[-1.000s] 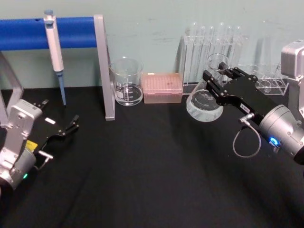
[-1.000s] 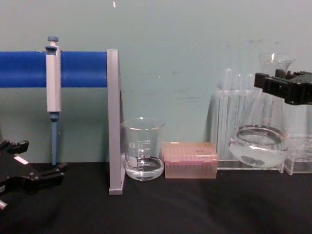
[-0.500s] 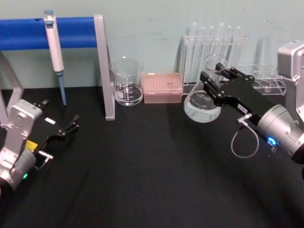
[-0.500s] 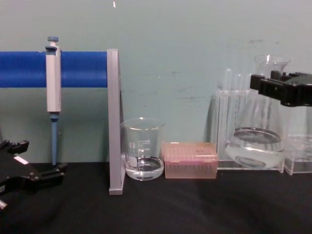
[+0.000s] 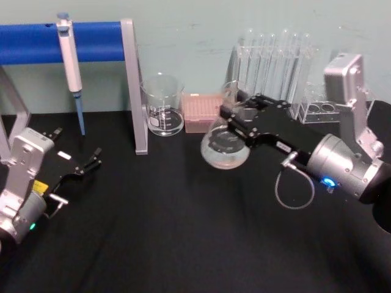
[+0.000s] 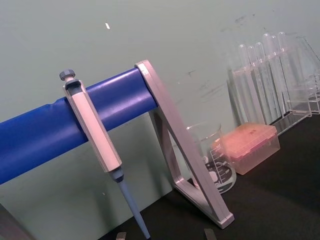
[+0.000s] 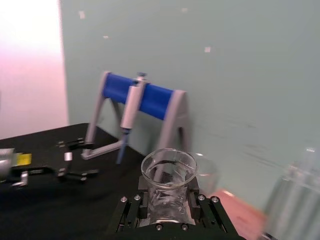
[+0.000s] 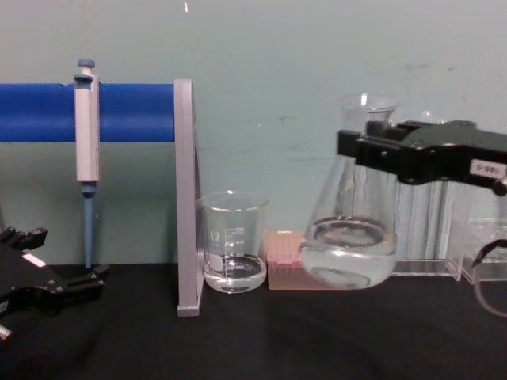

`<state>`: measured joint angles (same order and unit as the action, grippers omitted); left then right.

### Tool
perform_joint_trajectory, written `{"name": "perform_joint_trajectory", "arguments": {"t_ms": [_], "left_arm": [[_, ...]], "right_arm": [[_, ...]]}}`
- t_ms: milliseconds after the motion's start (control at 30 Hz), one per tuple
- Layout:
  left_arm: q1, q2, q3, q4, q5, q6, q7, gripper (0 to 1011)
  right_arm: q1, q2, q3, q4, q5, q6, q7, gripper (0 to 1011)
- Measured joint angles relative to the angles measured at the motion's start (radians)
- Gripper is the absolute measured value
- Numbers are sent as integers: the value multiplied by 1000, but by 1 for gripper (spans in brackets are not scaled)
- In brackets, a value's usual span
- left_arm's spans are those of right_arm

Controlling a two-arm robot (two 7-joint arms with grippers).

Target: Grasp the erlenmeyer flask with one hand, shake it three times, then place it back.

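A pale green wall (image 5: 183,36) is backing the bench, and a black cloth (image 5: 183,238) is covering the whole table. Along the far edge a blue bar stand (image 5: 36,43) is carrying a pipette (image 5: 69,58) at 10 o'clock. A beaker (image 5: 163,105) and a pink tip box (image 5: 208,113) are sitting at 12, and a clear test tube rack (image 5: 275,61) is standing at 1 o'clock.

I am reaching in with my right gripper (image 5: 235,113) from 3 o'clock, clamping its jaws on the neck of the erlenmeyer flask (image 5: 226,146). I am holding it slightly tilted and clear of the cloth, just in front of the tip box, with clear liquid lying in its wide base. My left gripper (image 5: 91,160) is resting low at 9 o'clock, jaws apart, gripping nothing.
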<state>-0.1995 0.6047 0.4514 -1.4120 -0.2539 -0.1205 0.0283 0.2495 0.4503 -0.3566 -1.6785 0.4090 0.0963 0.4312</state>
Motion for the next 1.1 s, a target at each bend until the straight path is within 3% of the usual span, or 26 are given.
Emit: {"name": "perform_joint_trajectory", "arguments": {"t_ms": [300,567,767,900,1100], "left_arm": [[0,0,0,0,0,0,0,1001],[0,0,0,0,0,0,0,1001],[0,0,0,0,0,0,0,1001],[0,0,0,0,0,0,0,1001],[0,0,0,0,0,0,0,1001]], "right_arm": [[51,4,-73,28,13,-15,75,449],[53,6,-91,28,13,-31,60,449],[35,6,-77,16,6,-41,22,449],[10,8,-48,1,1,-44,-19,449],[-47,7,25,-29,-19,-39,-118,449]]}}
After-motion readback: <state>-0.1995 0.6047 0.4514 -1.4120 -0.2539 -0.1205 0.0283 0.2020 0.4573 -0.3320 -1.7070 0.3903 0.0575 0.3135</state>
